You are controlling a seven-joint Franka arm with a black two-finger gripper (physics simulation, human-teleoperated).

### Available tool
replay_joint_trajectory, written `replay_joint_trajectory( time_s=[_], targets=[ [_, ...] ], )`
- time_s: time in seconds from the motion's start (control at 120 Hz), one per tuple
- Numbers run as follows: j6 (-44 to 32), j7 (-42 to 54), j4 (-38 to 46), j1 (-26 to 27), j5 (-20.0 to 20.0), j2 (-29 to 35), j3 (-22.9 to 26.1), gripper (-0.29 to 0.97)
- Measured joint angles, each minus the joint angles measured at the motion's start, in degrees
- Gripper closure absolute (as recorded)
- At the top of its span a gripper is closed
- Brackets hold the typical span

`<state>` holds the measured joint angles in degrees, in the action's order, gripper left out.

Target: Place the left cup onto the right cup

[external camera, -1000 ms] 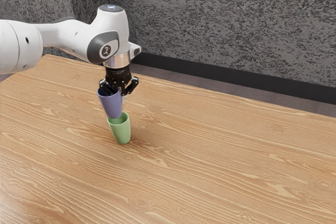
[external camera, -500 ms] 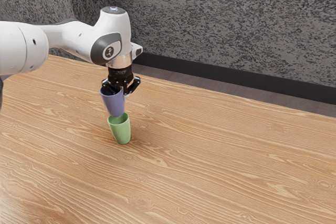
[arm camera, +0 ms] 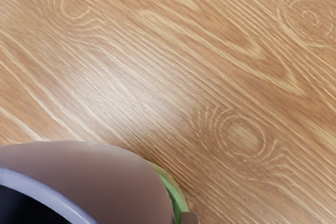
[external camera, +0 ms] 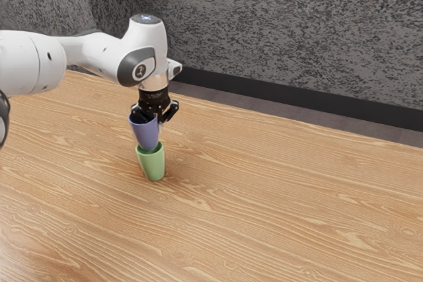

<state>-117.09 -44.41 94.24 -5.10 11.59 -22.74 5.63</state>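
While the white arm (external camera: 99,54) reaches in from the exterior view's left, its black gripper (external camera: 151,115) points down over a wooden table (external camera: 297,196). The jaws stand narrow, pinching the rim of a purple cup (external camera: 146,133), which hangs mouth up from the fingers. This cup tapers toward its base and leans a little, with its rim tipped toward the exterior view's left. Directly below it a green cup (external camera: 153,163) stands on the table, also mouth up. The purple cup's base meets the green cup's mouth and seems to sit just inside it, so the two form one short stack with most of the purple cup above the green rim. How deep the base goes cannot be told. Both cups are near the table's middle, nearer the exterior view's left. Behind the table rises a speckled grey wall (external camera: 297,24) with a dark strip (external camera: 297,97) along its foot. From the wrist camera, the purple cup (arm camera: 89,177) appears as a large pale curve close under the hand, with a dark hollow at its edge. A thin arc of the green cup (arm camera: 170,190) peeks out just beside it, and pale wood grain of the table (arm camera: 210,66) spreads beyond.
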Motion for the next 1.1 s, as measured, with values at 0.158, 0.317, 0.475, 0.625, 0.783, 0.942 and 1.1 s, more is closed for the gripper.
replay_joint_trajectory(
  time_s=[0.158,0.317,0.475,0.625,0.783,0.942,1.1],
  targets=[
    [-0.28,0.07,-0.01,0.0,0.04,-0.15,0.01,0.78],
    [-0.42,0.08,-0.01,0.0,0.03,-0.16,0.01,0.78],
    [-0.69,-0.01,-0.01,0.07,0.02,-0.31,0.09,0.78],
    [-1.27,-0.1,-0.01,0.01,-0.04,-0.89,0.24,0.78],
    [-1.78,-0.27,-0.05,0.08,-0.11,-1.48,0.57,0.78],
    [-2.6,-0.53,-0.04,0.09,-0.15,-1.88,0.7,0.78],
    [-2.99,-0.74,-0.03,0.12,-0.21,-2.07,0.7,0.78]
  ],
)
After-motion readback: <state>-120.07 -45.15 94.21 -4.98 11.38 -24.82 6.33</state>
